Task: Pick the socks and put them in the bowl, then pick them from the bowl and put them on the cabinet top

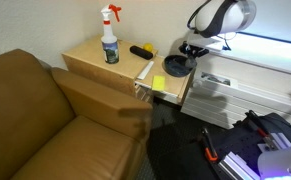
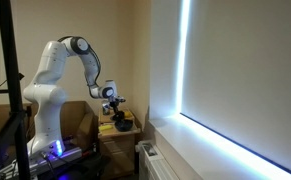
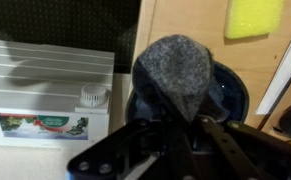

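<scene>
**A:** The grey sock sits dead centre in the wrist view, bunched into a rounded lump right over the dark blue bowl.

**B:** And the tool, what is it doing?

**A:** Its two black fingers come up from the bottom of that view and pinch in on the sock's lower end. They are drawn close together, with only the fabric between them.

**B:** Is the sock touching the bowl?

**A:** I can't tell. The sock covers much of the bowl's inside, and only the rim shows around it.

**B:** What do you get from outside?

**A:** In an exterior view the tool hangs straight above the bowl, which stands at a corner of the wooden desk. The sock shows as a small grey lump there. In an exterior view from farther back, the white arm reaches across and the tool points down just over the bowl.

**B:** What else is on the desk?

**A:** A yellow sponge lies near the bowl by the front edge, and it shows in the wrist view too. Farther back are a spray bottle, standing upright, and a small black object beside it.

**B:** And around the desk?

**A:** There is a brown couch on one side and a white heater on the other. The heater shows ribbed in the wrist view, close beside the bowl.
</scene>
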